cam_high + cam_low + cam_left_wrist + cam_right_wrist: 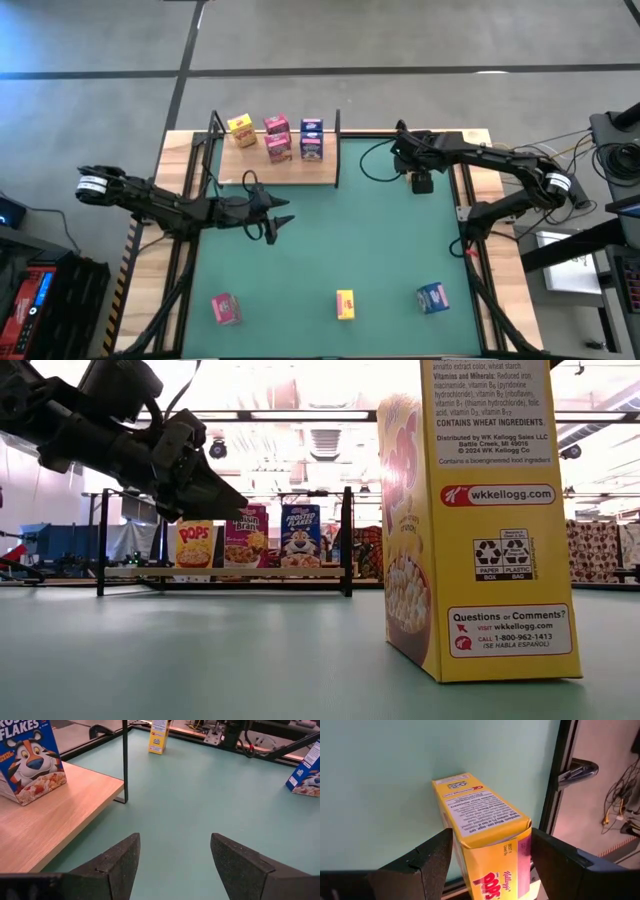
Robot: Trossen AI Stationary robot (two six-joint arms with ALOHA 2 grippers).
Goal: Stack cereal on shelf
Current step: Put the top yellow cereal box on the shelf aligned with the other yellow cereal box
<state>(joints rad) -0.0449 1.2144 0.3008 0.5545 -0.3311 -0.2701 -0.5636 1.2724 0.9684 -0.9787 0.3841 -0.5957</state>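
The shelf (300,172) is a pale wooden board with black uprights at the mat's far edge. Several cereal boxes stand on it: a yellow one (240,128), two pink (278,137) and two blue (312,138). A pink box (226,308), a yellow box (345,303) and a blue box (432,297) stand along the mat's near edge. My left gripper (278,222) hangs open over the mat just in front of the shelf, touching nothing. My right gripper (402,142) is at the far right corner, open around another yellow box (480,815), which the arm hides in the high view. My right gripper has the yellow cereal box between its two open fingers, one finger (432,857) by each long side face (465,845). The fingers lie along the box, and its printed panel faces the wrist camera. Whether its far end rests on the mat does not show.
The green mat (350,240) is bare between the shelf and the near row of boxes. Black frame rails (470,270) run along both sides of the mat. Cables and a small dark device (421,183) lie by the right gripper. The near yellow box (480,520) fills the low view's right side.
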